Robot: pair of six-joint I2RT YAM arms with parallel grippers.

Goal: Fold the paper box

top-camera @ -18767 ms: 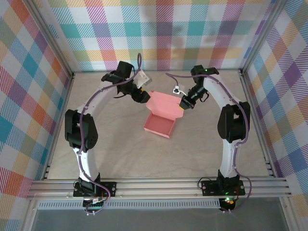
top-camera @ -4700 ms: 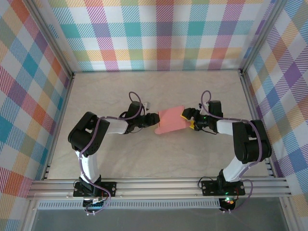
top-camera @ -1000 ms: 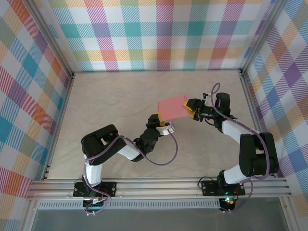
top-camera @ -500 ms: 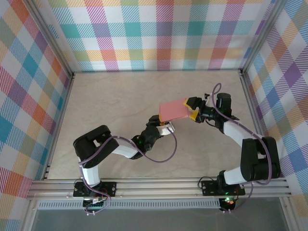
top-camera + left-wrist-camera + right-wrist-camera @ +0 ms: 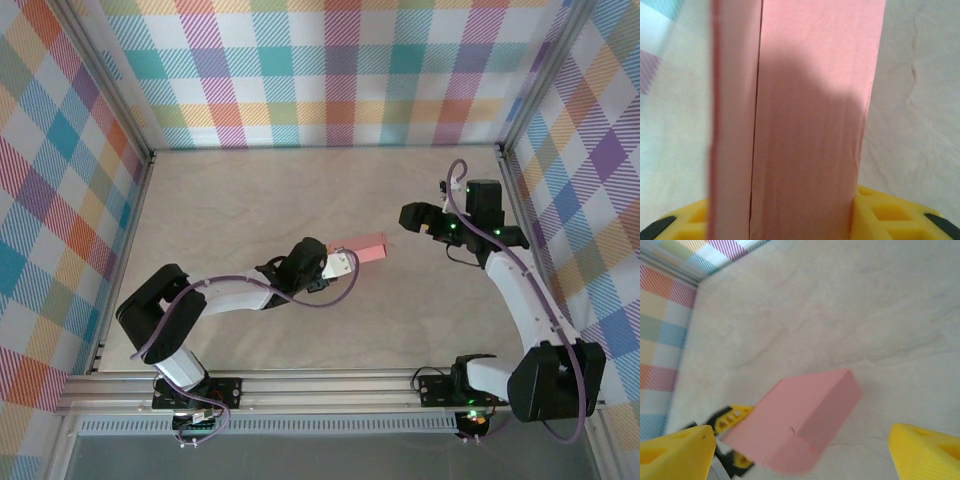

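Observation:
The paper box (image 5: pixel 366 247) is a closed salmon-pink flat box held on edge just above the table, near the middle. My left gripper (image 5: pixel 342 261) is shut on its near-left end. In the left wrist view the paper box (image 5: pixel 805 125) stands between my yellow fingers (image 5: pixel 890 212). My right gripper (image 5: pixel 412 217) hangs open to the right of the box, apart from it. The right wrist view shows the paper box (image 5: pixel 802 417) ahead of my wide-spread yellow fingertips (image 5: pixel 927 452), with nothing between them, and the left gripper's yellow finger (image 5: pixel 732 415) at the box's far end.
A beige table (image 5: pixel 250 200) is framed by aluminium rails (image 5: pixel 330 385) at the near edge and checked cloth walls (image 5: pixel 330 70) on three sides. The left arm's purple cable (image 5: pixel 330 300) loops near the box.
My right gripper has opened, let go of the box and drawn back to the right. My left gripper has carried the box down and nearer, turning it on edge.

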